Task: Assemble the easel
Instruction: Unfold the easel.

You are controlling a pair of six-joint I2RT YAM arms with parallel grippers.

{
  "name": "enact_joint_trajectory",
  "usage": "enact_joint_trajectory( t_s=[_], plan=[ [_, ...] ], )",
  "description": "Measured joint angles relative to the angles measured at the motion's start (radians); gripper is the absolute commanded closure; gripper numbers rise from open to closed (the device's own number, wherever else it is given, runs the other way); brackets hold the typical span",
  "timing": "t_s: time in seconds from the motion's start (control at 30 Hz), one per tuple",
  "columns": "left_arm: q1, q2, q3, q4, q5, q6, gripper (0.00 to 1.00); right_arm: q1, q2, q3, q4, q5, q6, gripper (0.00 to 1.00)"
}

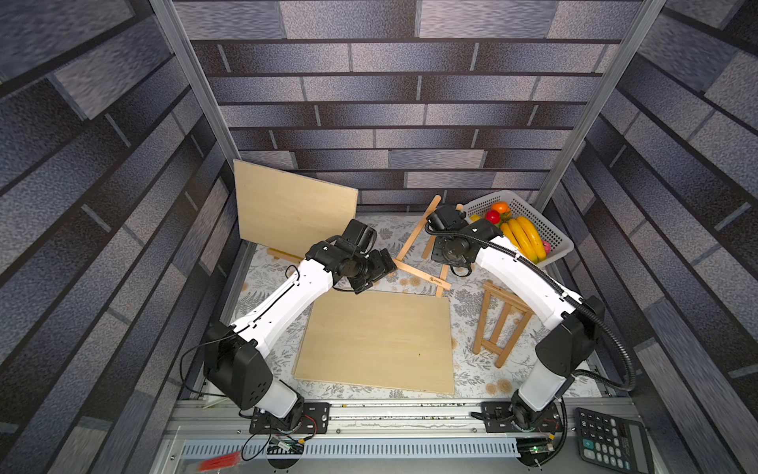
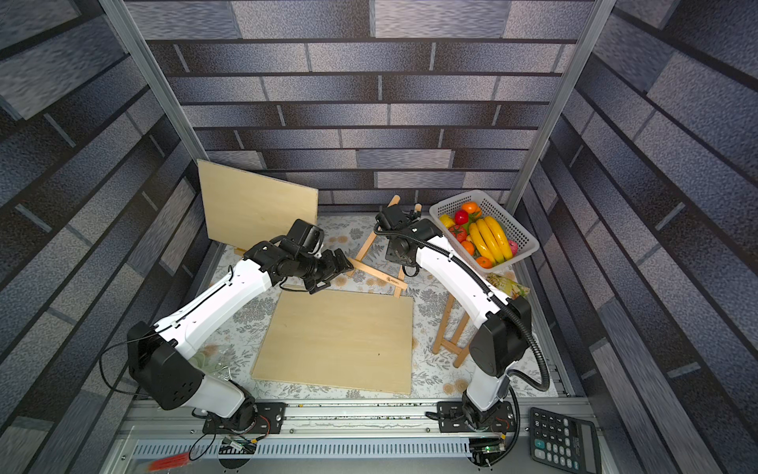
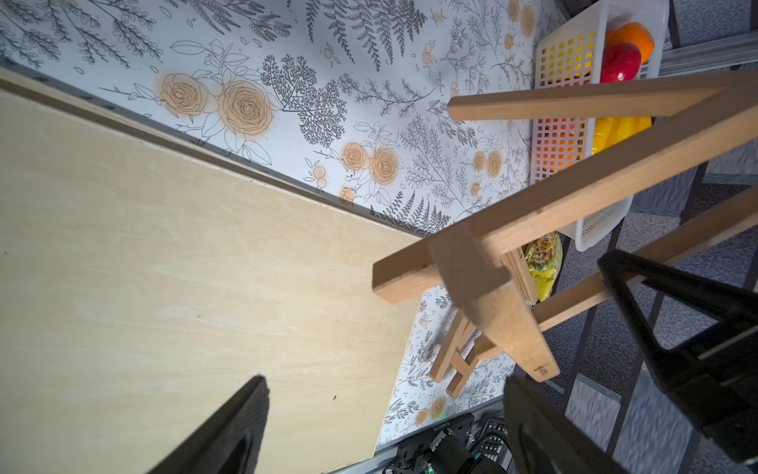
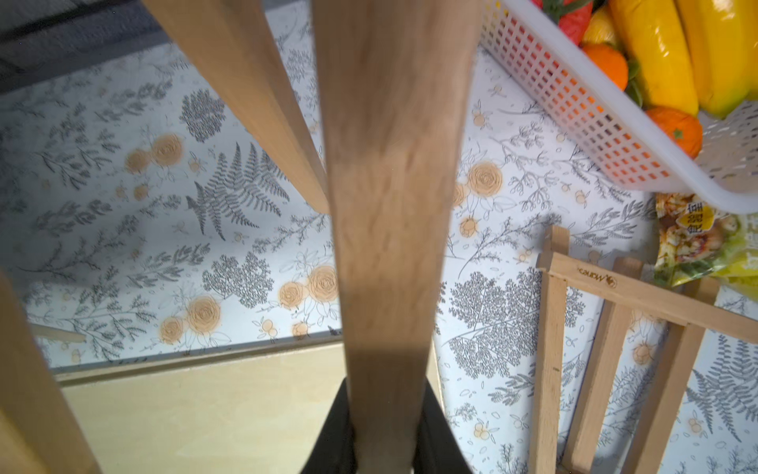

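Observation:
A wooden easel (image 1: 412, 236) stands tilted at the back middle, with its cross bar (image 1: 422, 275) towards the front. My right gripper (image 4: 385, 443) is shut on the easel's right leg; in both top views the wrist hides the jaws. My left gripper (image 1: 383, 266) is open at the left end of the cross bar (image 3: 492, 303), with nothing between its fingers (image 3: 246, 414). That bar end is close to one finger, and I cannot tell whether they touch. A pale wooden board (image 1: 377, 340) lies flat in the front middle.
A second board (image 1: 291, 209) leans upright at the back left on a small wooden stand (image 1: 283, 255). Another easel (image 1: 498, 324) lies flat under the right arm. A white basket (image 1: 545, 223) of fruit stands at the back right, with a snack packet (image 2: 508, 285) beside it. A calculator (image 1: 611, 441) lies on the front rail.

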Motion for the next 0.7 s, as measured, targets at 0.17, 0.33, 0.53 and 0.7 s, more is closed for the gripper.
enact_joint_trajectory(
  t_s=[0.17,0.33,0.53,0.7],
  plan=[
    [-0.009,0.0,0.001,0.013,-0.011,-0.034,0.1,0.036,-0.003,0.002,0.055,0.053,-0.016,1.0],
    [-0.026,0.031,0.014,0.05,-0.018,-0.07,0.11,0.066,-0.003,0.002,0.082,0.086,-0.031,1.0],
    [-0.042,0.105,0.082,0.075,-0.03,-0.092,0.14,0.084,-0.003,0.002,0.099,0.101,-0.031,1.0],
    [-0.046,0.15,0.094,0.092,-0.029,-0.111,0.19,0.122,-0.003,0.002,0.111,0.127,-0.032,1.0]
  ],
)
